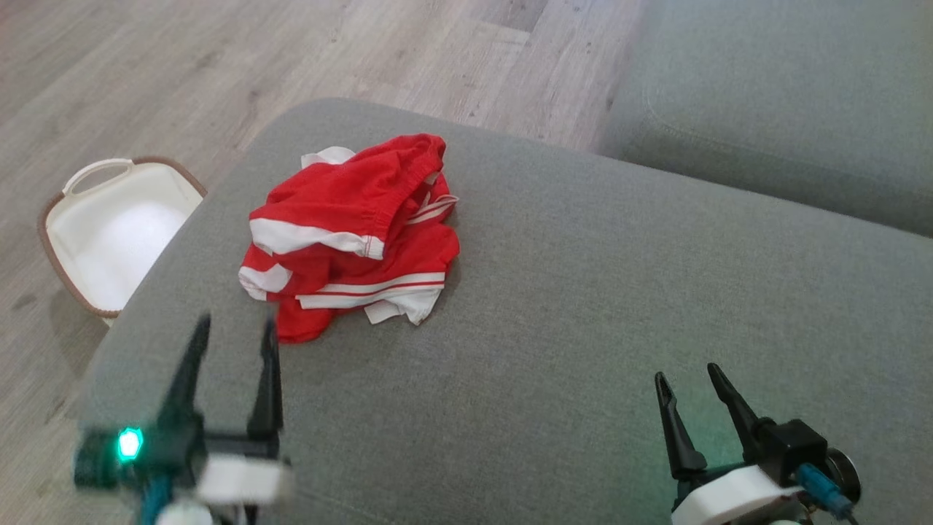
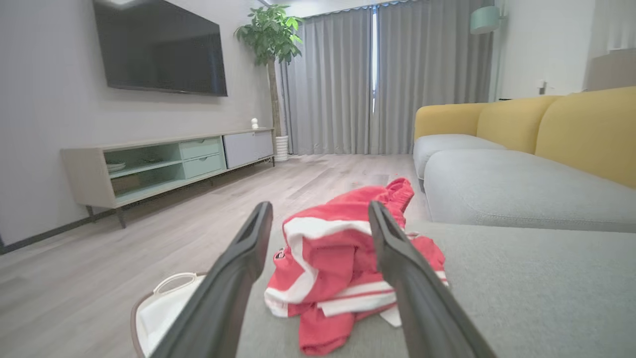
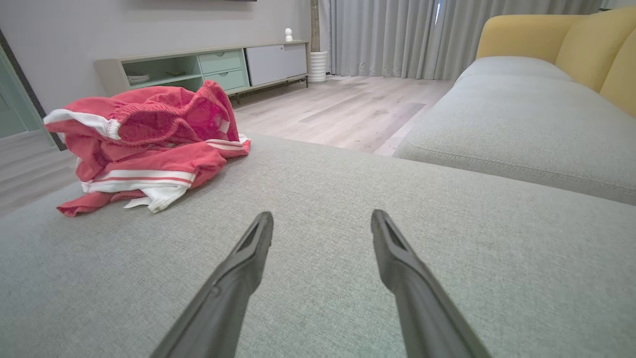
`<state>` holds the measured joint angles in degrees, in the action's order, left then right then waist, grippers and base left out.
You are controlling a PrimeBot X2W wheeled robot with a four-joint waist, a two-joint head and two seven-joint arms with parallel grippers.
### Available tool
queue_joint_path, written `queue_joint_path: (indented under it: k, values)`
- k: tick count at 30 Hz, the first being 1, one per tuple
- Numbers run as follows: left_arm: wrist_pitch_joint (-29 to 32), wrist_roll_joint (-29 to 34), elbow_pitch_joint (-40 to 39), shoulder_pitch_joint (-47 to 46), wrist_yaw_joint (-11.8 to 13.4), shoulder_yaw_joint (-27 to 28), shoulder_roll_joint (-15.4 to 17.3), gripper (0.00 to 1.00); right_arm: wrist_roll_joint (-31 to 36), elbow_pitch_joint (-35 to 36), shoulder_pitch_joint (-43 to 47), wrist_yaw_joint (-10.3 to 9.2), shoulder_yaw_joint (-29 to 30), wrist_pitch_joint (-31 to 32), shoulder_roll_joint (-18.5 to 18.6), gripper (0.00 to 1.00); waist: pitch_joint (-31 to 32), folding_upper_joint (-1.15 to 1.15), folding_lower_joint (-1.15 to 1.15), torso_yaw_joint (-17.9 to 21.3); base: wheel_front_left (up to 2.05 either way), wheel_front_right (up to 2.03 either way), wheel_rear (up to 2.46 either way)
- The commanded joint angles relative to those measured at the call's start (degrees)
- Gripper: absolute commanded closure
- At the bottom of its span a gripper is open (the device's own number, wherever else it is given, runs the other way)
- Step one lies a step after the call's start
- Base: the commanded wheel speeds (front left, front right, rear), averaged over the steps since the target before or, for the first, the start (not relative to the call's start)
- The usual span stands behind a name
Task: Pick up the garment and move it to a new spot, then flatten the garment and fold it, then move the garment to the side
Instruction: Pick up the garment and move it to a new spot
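We are holding our left gripper (image 1: 237,322) spread wide and empty, just near of the crumpled red white-striped garment (image 1: 350,233), which is lying on the left of the grey fabric cushion (image 1: 583,292). Our right gripper (image 1: 686,373) is hovering equally wide at the near right, well apart from it.

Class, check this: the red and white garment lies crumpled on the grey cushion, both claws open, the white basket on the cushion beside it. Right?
No. The head view shows the white basket on the floor beside the grey cushion, not on it. The garment does lie crumpled there, left claw and right claw open.
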<state>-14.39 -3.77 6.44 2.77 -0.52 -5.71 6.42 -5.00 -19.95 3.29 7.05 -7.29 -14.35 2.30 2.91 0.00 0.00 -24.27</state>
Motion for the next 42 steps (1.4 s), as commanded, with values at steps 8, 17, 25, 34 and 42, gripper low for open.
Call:
queue_joint_path:
  k: [8, 17, 25, 34, 42]
  values:
    - [11.86, -2.69, -2.9, -23.86, -6.28, -0.64, 9.71, 0.0, 5.2, 2.24, -3.51, 0.44, 0.54, -0.65, 0.58, 0.0, -7.1, 0.0, 0.0, 2.17, 0.0, 0.0, 0.0]
    - [28.97, -18.7, 8.85, -46.96, -6.94, -14.8, 18.71, 0.0, 11.12, 3.18, -8.27, 0.44, 2.42, -0.65, 0.58, 0.0, -17.67, 0.0, 0.0, 5.3, 0.0, 0.0, 0.0]
    - [36.73, -31.52, 21.98, -58.58, -6.96, -25.21, 21.81, 0.0, 13.5, 4.56, -11.13, 0.44, 3.46, -0.65, 1.31, 0.0, -25.15, 0.0, 0.0, 7.0, 0.0, 0.0, 0.0]
    - [33.87, -35.02, 35.63, -63.8, -6.96, -33.92, 23.03, 1.0, 13.38, 6.15, -12.67, 0.44, 3.68, -0.65, 1.81, 0.0, -28.82, 0.0, 0.0, 8.13, 0.0, 0.0, 0.0]
    - [23.33, -35.5, 39.22, -69.01, -6.96, -37.88, 22.76, 1.0, 12.14, 5.61, -12.94, 0.44, 4.22, -0.65, 2.32, 0.0, -26.1, 0.0, 0.0, 7.78, 0.0, 0.0, 0.0]
